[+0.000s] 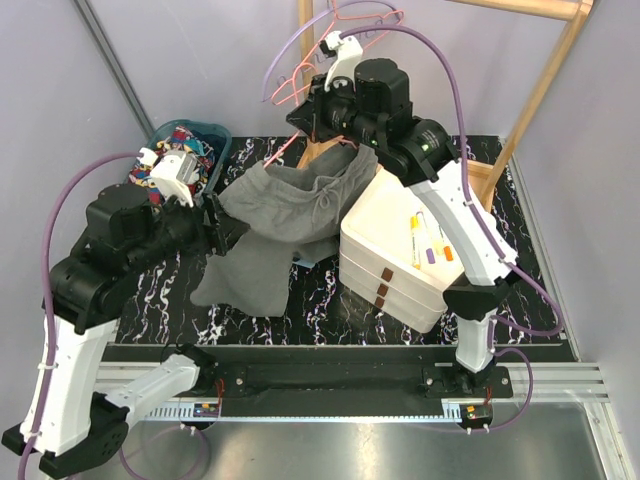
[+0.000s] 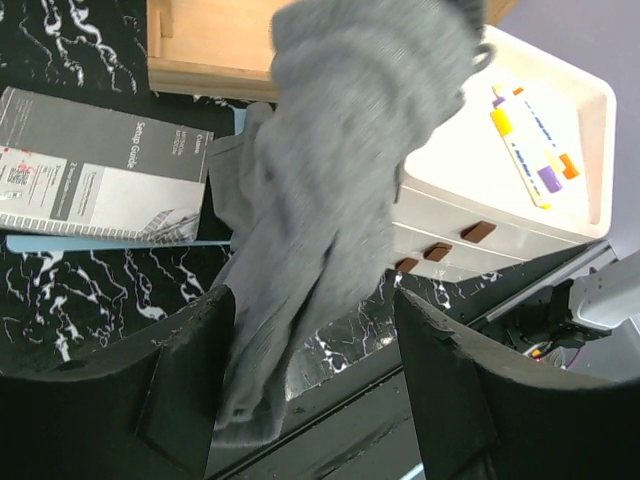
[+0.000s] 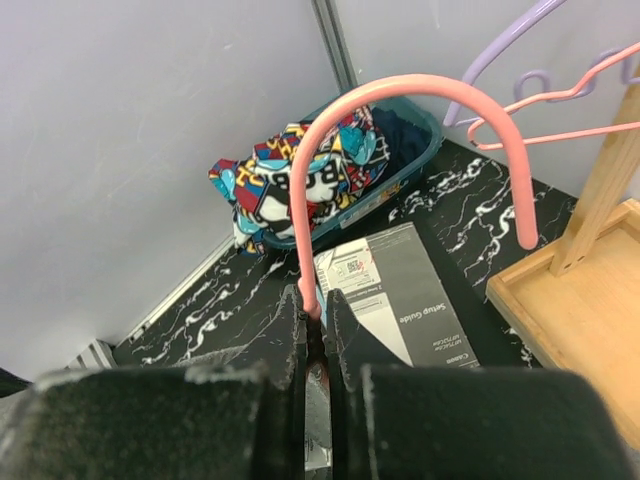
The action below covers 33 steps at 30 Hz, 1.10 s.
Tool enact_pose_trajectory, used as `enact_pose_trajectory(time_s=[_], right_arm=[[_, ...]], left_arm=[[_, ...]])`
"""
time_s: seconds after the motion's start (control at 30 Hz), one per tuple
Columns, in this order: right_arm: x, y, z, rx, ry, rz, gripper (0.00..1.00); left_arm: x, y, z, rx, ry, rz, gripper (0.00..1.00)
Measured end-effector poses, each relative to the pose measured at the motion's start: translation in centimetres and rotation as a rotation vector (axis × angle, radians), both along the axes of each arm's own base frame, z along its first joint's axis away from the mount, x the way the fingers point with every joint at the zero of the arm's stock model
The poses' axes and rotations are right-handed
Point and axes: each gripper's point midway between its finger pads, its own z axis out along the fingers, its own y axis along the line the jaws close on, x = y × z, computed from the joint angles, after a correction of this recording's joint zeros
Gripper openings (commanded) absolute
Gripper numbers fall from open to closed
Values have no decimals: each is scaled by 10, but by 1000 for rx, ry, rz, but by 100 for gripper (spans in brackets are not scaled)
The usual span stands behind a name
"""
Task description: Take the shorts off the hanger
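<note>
**Grey shorts slung between 2 arms**

Left pincer [image 2: 308,300]: jaws wide. A fold of the grey shorts [image 1: 290,205] hangs down through the gap without filling it. I cannot tell whether either finger touches the cloth.

Right pincer [image 3: 315,300]: narrow, clamped on the stem of the pink hanger [image 3: 400,82], whose hook arches above the fingers.

In the top view the grey shorts spread from under the right pincer down to the left pincer. Their lower end hangs above the black marbled surface [image 1: 330,310], beside the white drawer unit [image 1: 390,240].

Back left is a teal basket [image 1: 215,130] holding the graffiti-print shorts [image 3: 285,185], with the navy shorts [image 3: 400,128] behind them. A booklet [image 3: 400,290] lies flat just in front of the basket.
</note>
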Motion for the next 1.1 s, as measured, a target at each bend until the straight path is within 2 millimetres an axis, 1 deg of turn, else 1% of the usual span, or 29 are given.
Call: enact_pose_trajectory(time_s=[0.1,0.17,0.2,0.23,0.3,0.33,0.37,0.4,0.57,0.7,0.8,0.9,1.03,1.1], right_arm=[[-3,-7,12,19,-19,-22,0],[-3,-11,21,37,-37,-36,0],[-3,-12,23,42,-41,-41,0],[-4,-14,26,47,-45,-44,0],[-4,-16,29,56,-51,-51,0],[-4,-16,31,59,-54,-52,0],[-4,-16,32,63,-56,-56,0],[-3,-18,32,64,-56,-66,0],[1,-23,29,67,-55,-106,0],[7,-30,28,66,-59,-160,0],[11,-37,29,69,-66,-199,0],[16,-47,28,81,-63,-228,0],[23,-65,28,130,-50,-262,0],[23,-70,28,152,-43,-261,0]], left_arm=[[-1,3,-10,4,19,22,68],[0,4,-17,8,36,34,61],[0,5,-19,9,41,39,56],[1,5,-22,14,47,42,44],[1,7,-25,17,58,54,31],[2,8,-26,24,58,60,21],[3,9,-27,29,57,66,7],[4,11,-27,34,55,75,0],[10,23,-30,66,51,149,0],[12,41,-29,89,38,250,0],[7,57,-22,73,5,331,0],[-4,72,-9,26,-49,394,0],[-18,83,-5,-27,-85,430,0],[-20,83,-4,-38,-90,430,0]])
